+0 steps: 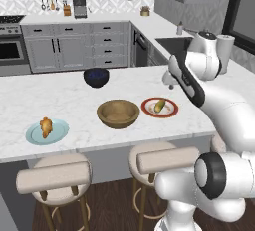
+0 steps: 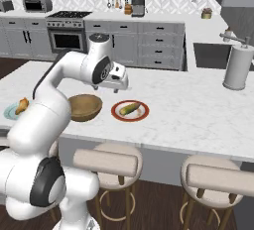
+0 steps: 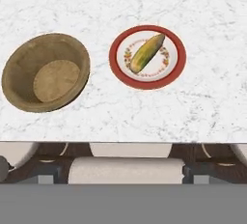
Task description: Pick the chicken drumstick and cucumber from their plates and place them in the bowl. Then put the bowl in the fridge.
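Gripper (image 2: 120, 86) hangs above the marble island counter (image 1: 74, 100), over the stretch between the wooden bowl (image 1: 118, 113) and the red-rimmed plate (image 1: 160, 107); its jaws stand spread wide and nothing is held between them. Seen from the hand camera, the counter's near edge runs across the lower part of the view, with padded stools (image 3: 126, 170) tucked below it.

Nearest that front edge, toward the island's left end, sits the light blue plate (image 1: 47, 132) with the chicken drumstick (image 1: 46, 126) lying on it, a golden-brown lump resting roughly in the middle. Further along the same edge, near the middle of the counter, the bowl sits upright and holds nothing; its flat inner base shows plainly in the hand view (image 3: 46, 72). Just beside it, toward the right end of the island, is the white plate with the red-orange rim (image 3: 147, 56), apart from the bowl and not touching it. The cucumber (image 3: 146, 53) lies across the centre of this plate, set on a slant, yellowish-green.

Behind the wooden bowl, toward the far edge of the island, stands a smaller dark blue bowl (image 1: 96, 77). Across the aisle, the back counter carries a coffee machine (image 1: 79, 6) against the tiled wall, and a stove (image 2: 66, 28) stands among grey cabinets
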